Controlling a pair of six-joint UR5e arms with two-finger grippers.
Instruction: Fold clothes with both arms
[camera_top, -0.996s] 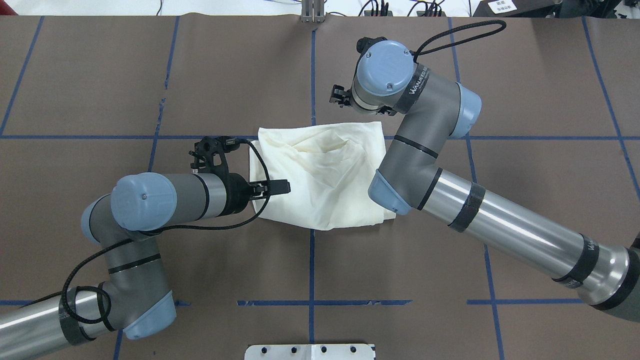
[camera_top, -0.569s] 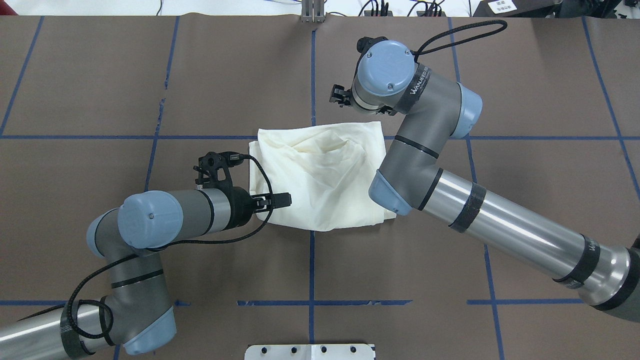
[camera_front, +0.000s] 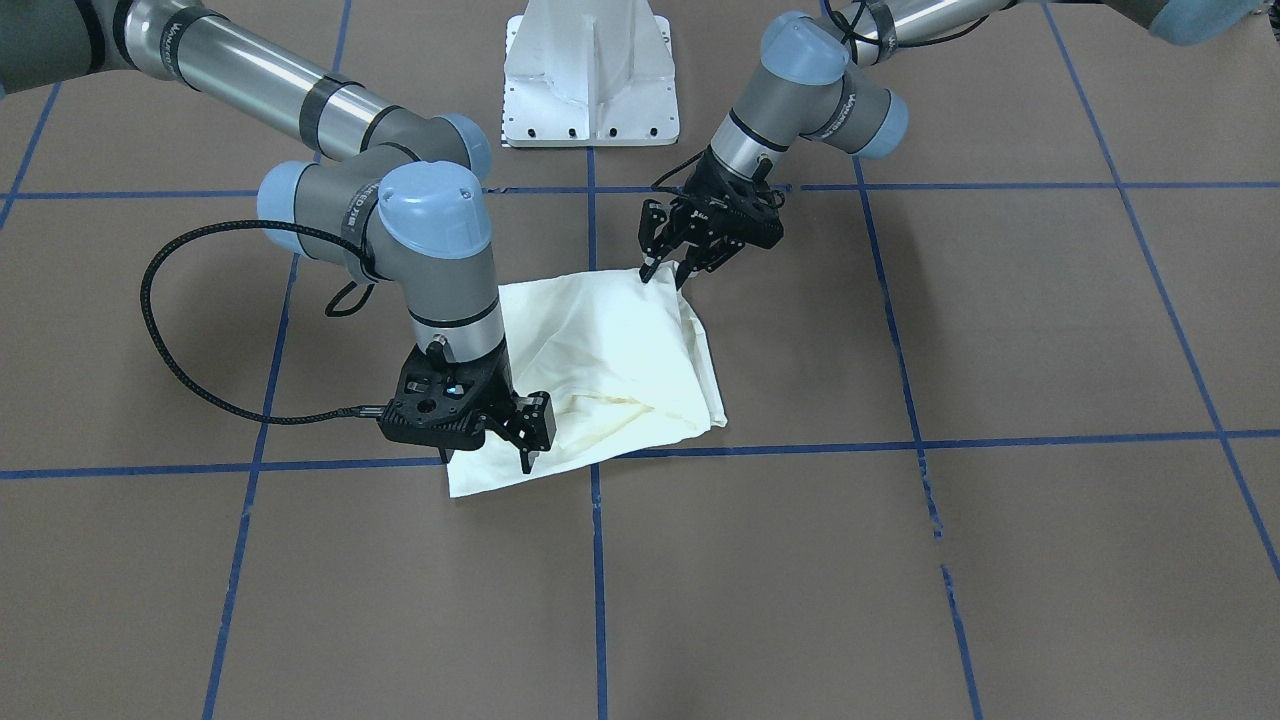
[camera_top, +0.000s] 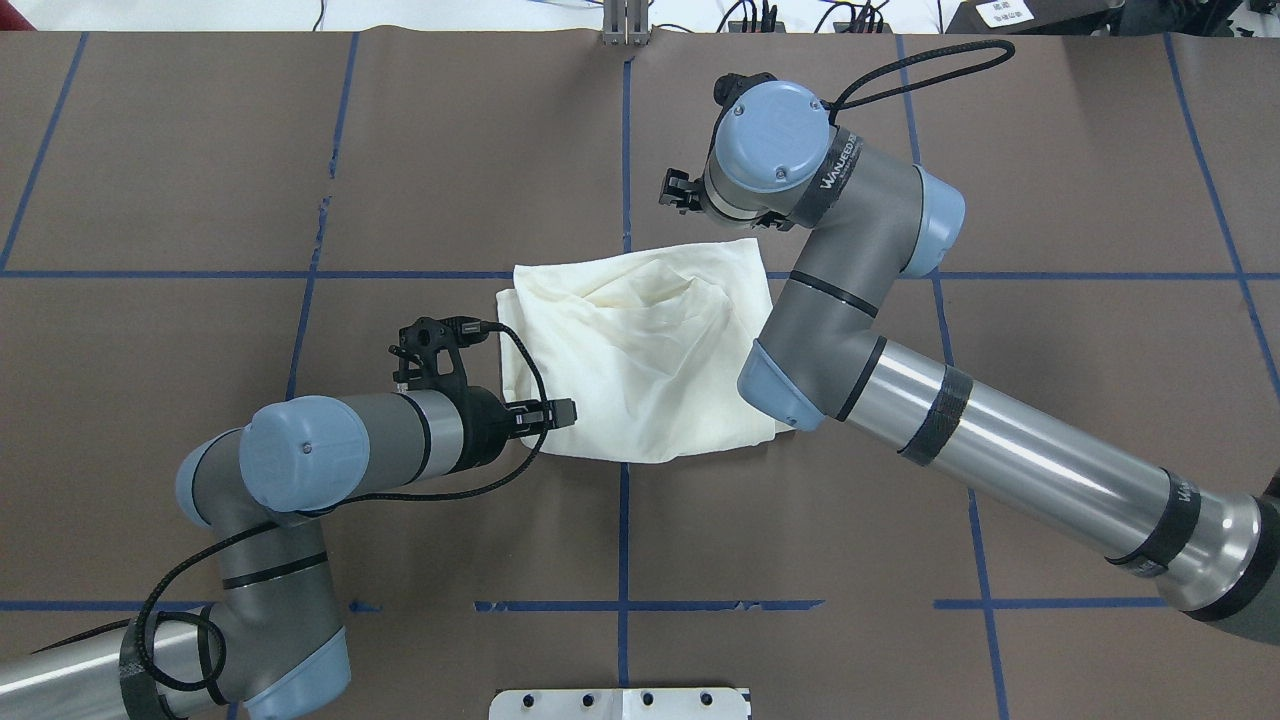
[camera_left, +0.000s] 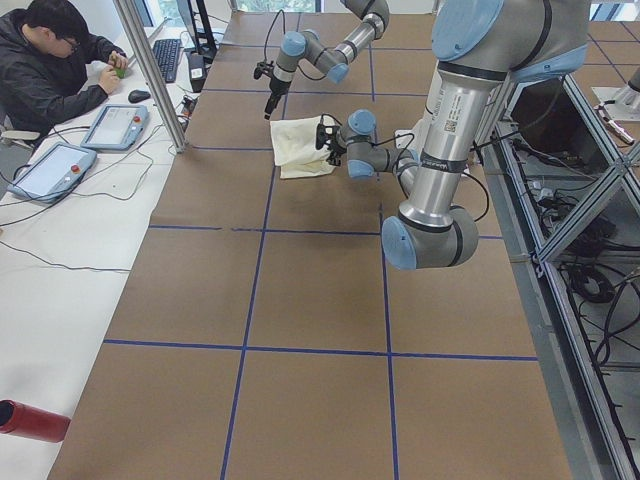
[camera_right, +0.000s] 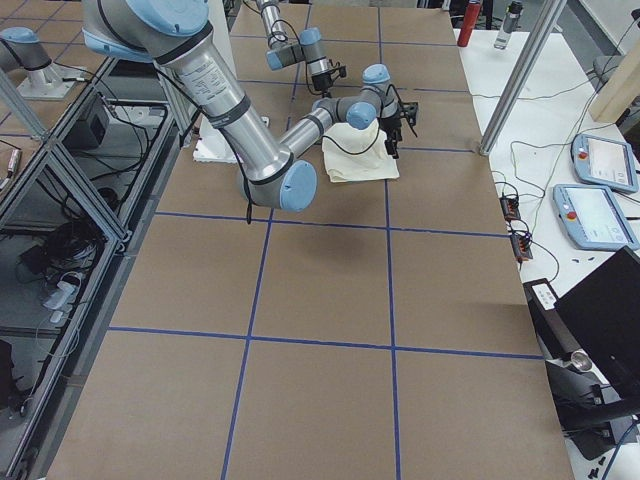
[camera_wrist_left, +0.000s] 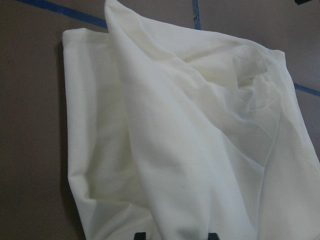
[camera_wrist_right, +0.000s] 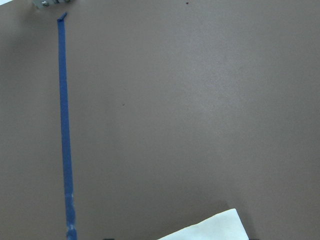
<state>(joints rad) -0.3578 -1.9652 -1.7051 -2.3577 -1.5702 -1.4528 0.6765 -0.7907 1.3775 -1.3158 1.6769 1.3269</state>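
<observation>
shirt (camera_top: 640, 360) sits in the middle of the table (camera_top: 450, 150), folded into a rumpled four-sided bundle, only plain cream fabric showing. Overhead: long axis roughly 9-to-3, the 3 end tipped a bit toward 2. It straddles the 12–6 blue tape line (camera_top: 623, 530), far edge just past the 9–3 line. Can't tell which end is collar or hem. Top layer is loose, creases bunched toward 12–1, and a flap lies slack across it in the left wrist view

left gripper (camera_front: 668, 272) is at the bundle's 8 o'clock corner (overhead), reaching in from 8 with fingers pointing toward 3. Fingers about half open, closing on the cloth edge, with fabric between them

right gripper (camera_front: 535, 450) is at the 1 o'clock corner, pointing down, mostly hidden under its own wrist in overhead. Fingers apart; front view shows them over that far corner. Right wrist view has just the cloth corner at the bottom of frame, the rest bare table and tape. Not gripping
</observation>
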